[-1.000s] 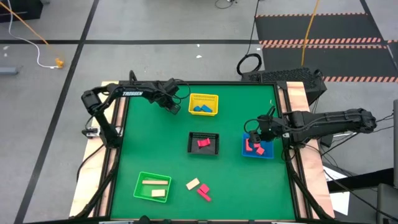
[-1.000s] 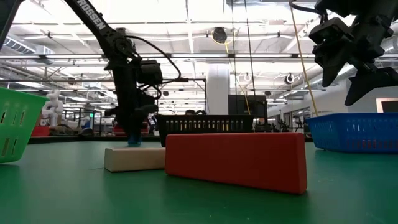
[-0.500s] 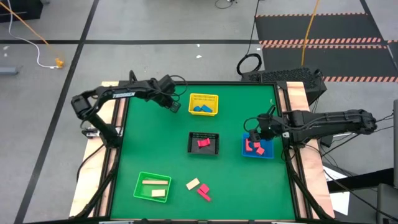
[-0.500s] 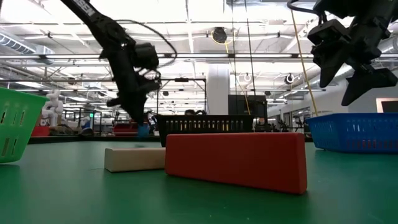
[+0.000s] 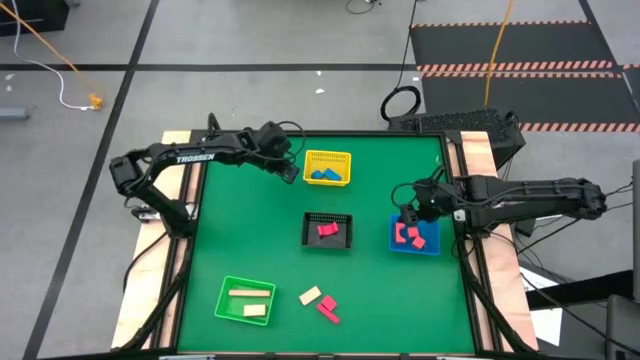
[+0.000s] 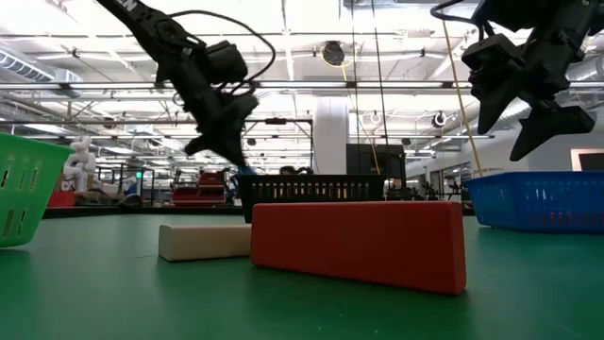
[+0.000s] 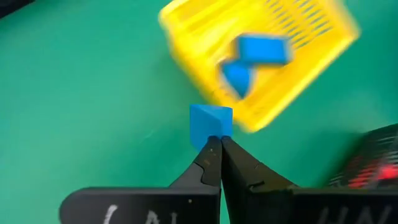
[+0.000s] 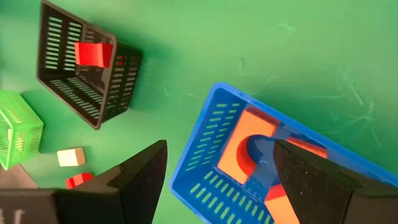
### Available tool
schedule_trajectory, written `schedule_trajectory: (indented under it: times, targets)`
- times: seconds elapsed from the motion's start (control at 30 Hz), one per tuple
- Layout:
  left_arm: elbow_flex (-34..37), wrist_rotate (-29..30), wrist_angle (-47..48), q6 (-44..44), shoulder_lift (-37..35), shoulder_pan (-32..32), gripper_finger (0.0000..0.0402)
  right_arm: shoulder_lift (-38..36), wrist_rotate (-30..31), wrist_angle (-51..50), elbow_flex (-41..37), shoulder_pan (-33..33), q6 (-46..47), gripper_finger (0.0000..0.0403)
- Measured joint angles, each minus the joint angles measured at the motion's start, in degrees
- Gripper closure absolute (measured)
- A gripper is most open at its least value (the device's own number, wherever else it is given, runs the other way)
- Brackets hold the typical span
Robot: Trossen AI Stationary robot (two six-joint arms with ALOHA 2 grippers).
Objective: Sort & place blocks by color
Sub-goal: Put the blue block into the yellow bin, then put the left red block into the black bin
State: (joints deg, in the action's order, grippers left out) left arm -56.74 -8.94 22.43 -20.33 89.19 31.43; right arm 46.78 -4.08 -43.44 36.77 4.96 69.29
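Green basket (image 5: 244,299) front left holds two tan bars (image 5: 251,293), long axes running left-right. Left gripper (image 7: 216,144) clenched on a small blue block (image 7: 210,123), raised just left of the yellow basket (image 5: 328,167). Tan block (image 6: 205,241) and red bar (image 6: 359,243) lie on the table, bar's long axis tilted. Right gripper (image 8: 214,180) spread wide above the blue basket (image 5: 414,238), holding nothing.

Four baskets (image 5: 328,167) — yellow, black, blue, green — and about eleven small blocks (image 5: 311,295), some uncountable.
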Motion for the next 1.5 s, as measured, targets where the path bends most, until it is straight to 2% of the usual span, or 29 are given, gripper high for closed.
schedule_trajectory:
  times: [0.17, 0.37, 0.53, 0.83, 1.03, 1.17, 1.5]
  targets:
    - [-0.1, -2.6, -8.5, -1.5, 0.0, -2.2, 0.0401, 0.0, 0.0, 1.6, 0.0, 1.0, -1.1, 0.0122]
    - [-0.1, -2.8, -12.9, -2.7, 0.0, -3.8, 0.0401, 0.0, 0.0, 3.4, 0.0, 2.1, -1.5, 0.0122]
    - [-0.1, 1.5, -13.7, -4.5, 0.5, -5.0, 0.0401, 0.0, 0.0, 5.0, 0.0, 3.3, -3.0, 0.0122]
    - [-0.1, 6.8, -16.4, -3.9, 0.6, -5.5, 0.0401, 0.0, 7.5, 17.1, 0.0, 4.1, -10.6, 0.0122]
    - [-0.1, 7.1, -20.6, -3.9, 0.9, -5.5, 0.0401, 0.0, 12.1, 25.8, 0.0, 4.1, -17.6, 0.0122]
    - [-0.1, 7.1, -22.1, -3.8, 0.9, -5.5, 0.0389, 0.0, 14.8, 29.4, 0.0, 4.1, -19.6, 0.0122]
    - [-0.1, 7.1, -22.6, -3.8, 0.9, -5.5, 0.0350, 0.0, 14.8, 30.4, 0.0, 4.1, -19.5, 0.0122]
